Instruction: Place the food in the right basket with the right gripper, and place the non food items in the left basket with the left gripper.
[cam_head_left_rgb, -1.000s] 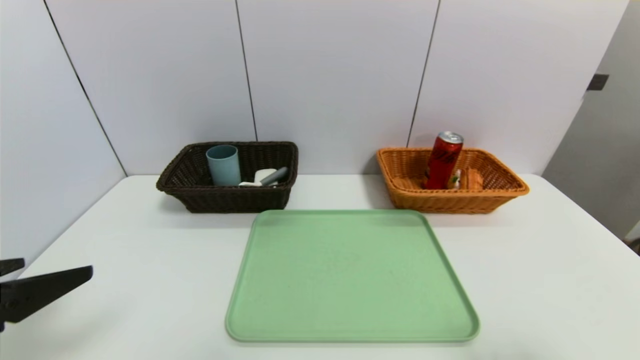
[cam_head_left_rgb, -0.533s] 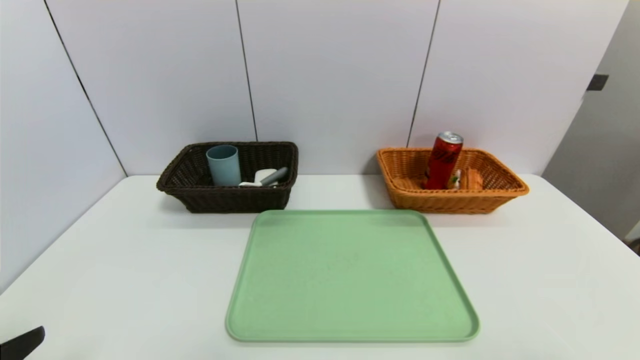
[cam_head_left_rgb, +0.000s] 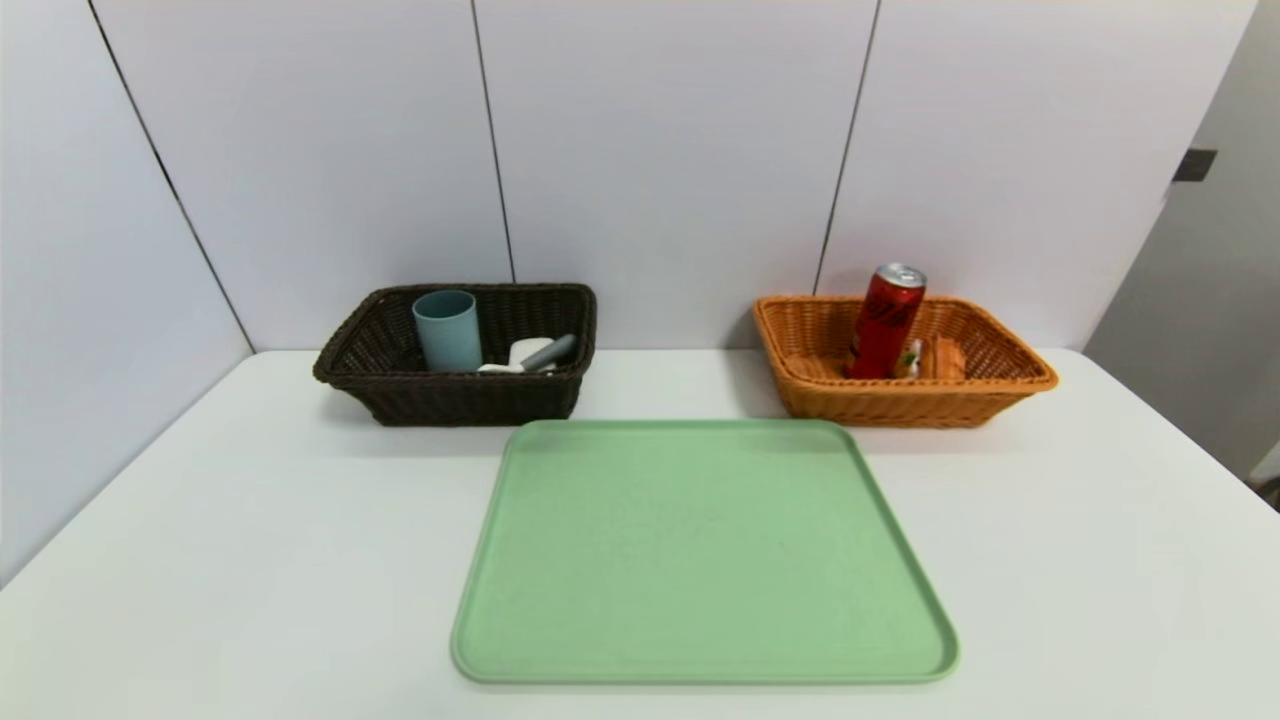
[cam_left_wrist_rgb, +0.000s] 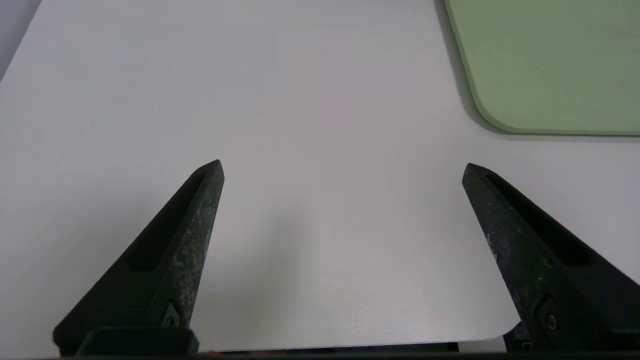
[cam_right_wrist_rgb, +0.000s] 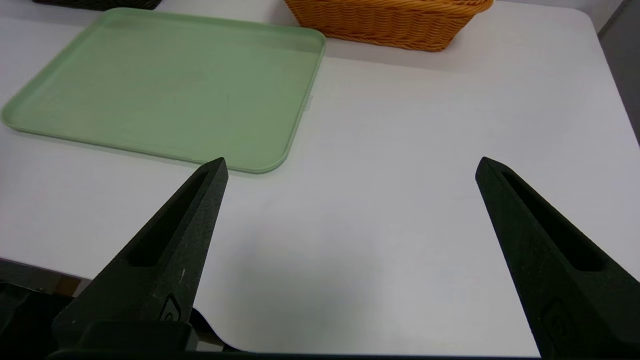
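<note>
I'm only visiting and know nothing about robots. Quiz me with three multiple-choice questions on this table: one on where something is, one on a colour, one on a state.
1. Where is the red soda can?
A. on the tray
B. in the orange-tan basket
C. in the dark brown basket

2. What colour is the tray?
A. green
B. blue
C. white

3. How does the right gripper stand?
A. shut on the can
B. shut on nothing
C. open, holding nothing

Answers:
1 B: the can stands inside the orange-tan weave.
2 A: its whole surface is pale green.
3 C: its fingers are spread wide over bare table.
</note>
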